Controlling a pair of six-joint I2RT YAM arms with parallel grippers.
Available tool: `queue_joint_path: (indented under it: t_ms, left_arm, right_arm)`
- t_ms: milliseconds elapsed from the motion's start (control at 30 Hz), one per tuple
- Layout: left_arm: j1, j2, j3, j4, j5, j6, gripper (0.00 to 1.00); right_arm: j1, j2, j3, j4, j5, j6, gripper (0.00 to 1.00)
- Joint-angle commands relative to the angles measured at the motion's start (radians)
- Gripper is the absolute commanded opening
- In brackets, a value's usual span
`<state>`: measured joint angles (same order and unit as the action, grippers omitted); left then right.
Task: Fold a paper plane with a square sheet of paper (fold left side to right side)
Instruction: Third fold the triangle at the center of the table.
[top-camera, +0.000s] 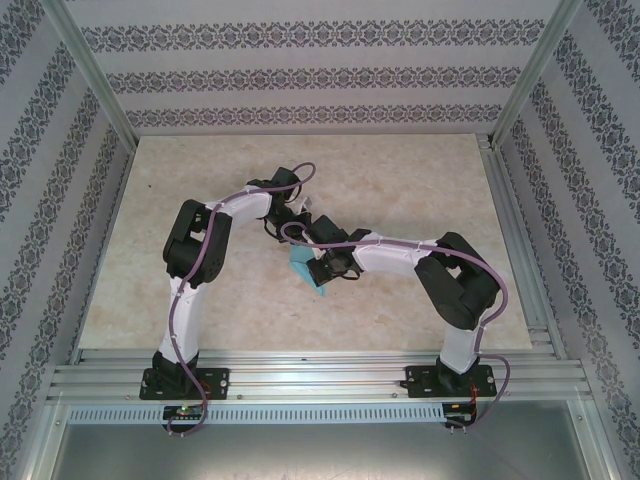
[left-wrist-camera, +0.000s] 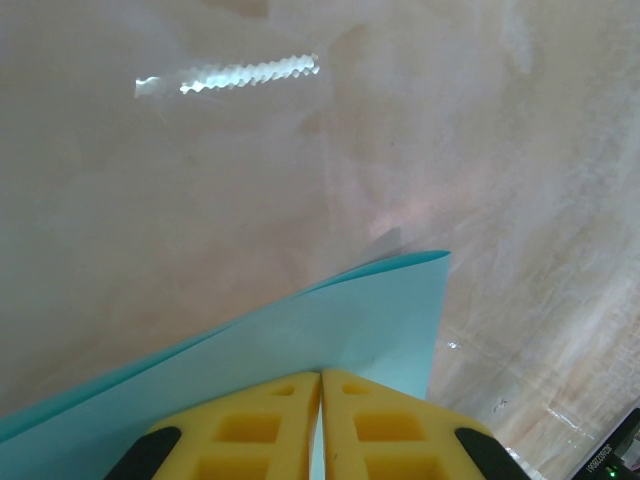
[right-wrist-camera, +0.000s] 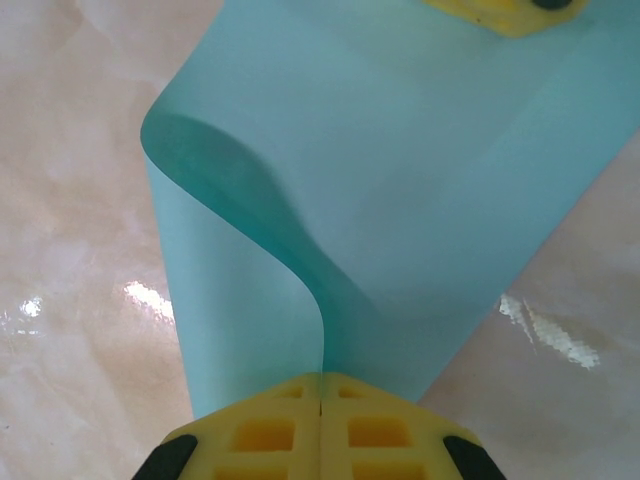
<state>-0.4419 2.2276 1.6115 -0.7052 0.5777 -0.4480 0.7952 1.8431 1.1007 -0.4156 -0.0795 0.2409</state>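
The square sheet of paper (top-camera: 305, 274) is light blue and hangs between both grippers near the table's middle. It is bent over in a soft, uncreased loop, not a paper plane shape. My left gripper (left-wrist-camera: 321, 378) is shut on one edge of the sheet (left-wrist-camera: 340, 325), its yellow fingers pressed together with the paper running out ahead to a corner. My right gripper (right-wrist-camera: 322, 378) is shut on the opposite edge, where the sheet (right-wrist-camera: 400, 180) curls up and rolls over to the left. The left gripper's yellow fingertip (right-wrist-camera: 500, 12) shows at the sheet's far end. From above, the left gripper (top-camera: 300, 236) and right gripper (top-camera: 322, 264) stand close together.
The beige marbled table top (top-camera: 400, 190) spreads around the arms. Metal frame posts (top-camera: 92, 75) and patterned walls close in the sides and back. An aluminium rail (top-camera: 320, 375) carries both arm bases at the near edge.
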Motion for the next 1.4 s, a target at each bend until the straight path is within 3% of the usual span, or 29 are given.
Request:
queue_joint_path:
  t_ms: [0, 1367]
  left_arm:
    - [-0.024, 0.063, -0.004, -0.035, -0.073, 0.028, 0.11]
    - [-0.025, 0.069, -0.007, -0.037, -0.084, 0.028, 0.1]
  right_arm:
    - [-0.016, 0.0, 0.004, 0.011, 0.01, 0.018, 0.0]
    - [-0.035, 0.024, 0.017, 0.0, 0.002, 0.036, 0.0]
